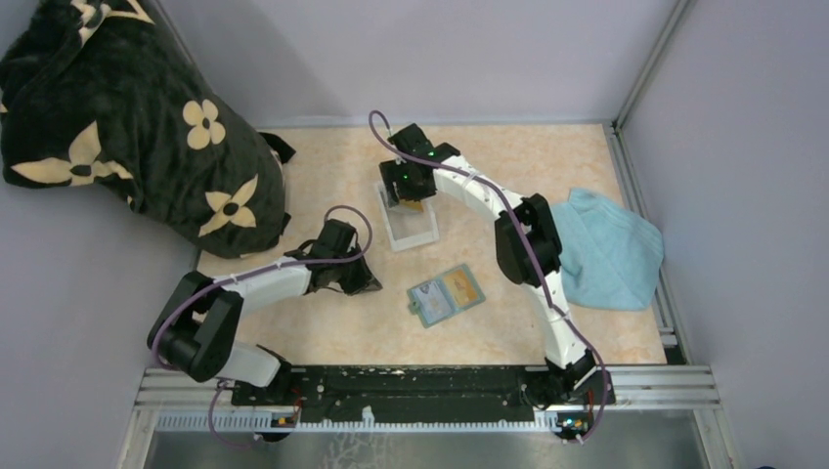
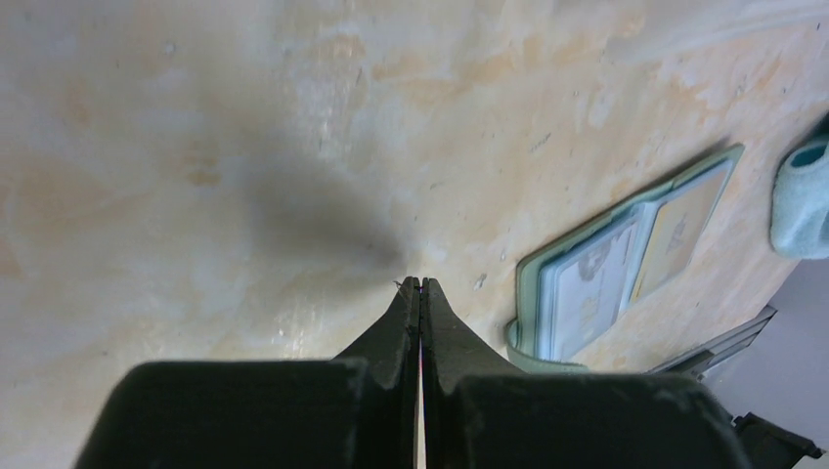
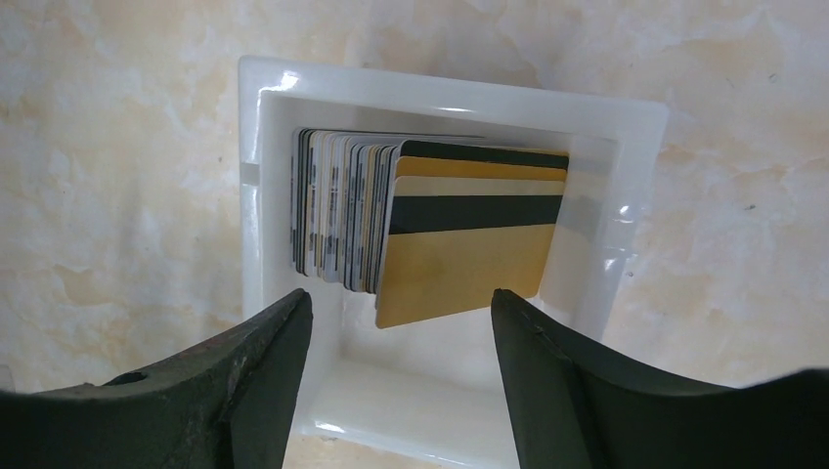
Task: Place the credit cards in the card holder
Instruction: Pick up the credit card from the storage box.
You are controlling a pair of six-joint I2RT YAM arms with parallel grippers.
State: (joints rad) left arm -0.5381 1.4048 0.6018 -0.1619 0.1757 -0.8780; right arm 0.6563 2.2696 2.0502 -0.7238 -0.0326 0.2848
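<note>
1. Far left: a black bag with a pale flower print [image 1: 127, 127] lies against the wall, partly on the tabletop [image 1: 323, 176].
2. Left hand [image 1: 360, 281]: it sits low over bare tabletop, left of centre. Its fingers [image 2: 403, 318] are pressed together with nothing between them.
3. White tray [image 1: 418, 234]: it stands near the centre, toward the far side. The credit cards [image 3: 459, 244] stand on edge inside it as a packed row against one wall. The front card is orange-yellow with a dark stripe and leans outward.
4. Right hand [image 1: 409, 191]: it hangs directly above the tray. Its fingers [image 3: 264, 352] are spread apart, one to each side of the front card, with no contact visible.
5. Card holder [image 1: 446, 294]: it lies open and flat on the tabletop, nearer the arm bases than the tray, pale blue interior up. Cards show in its slots.
6. Right side: a light blue towel [image 1: 606, 249] lies crumpled beside the right arm.
</note>
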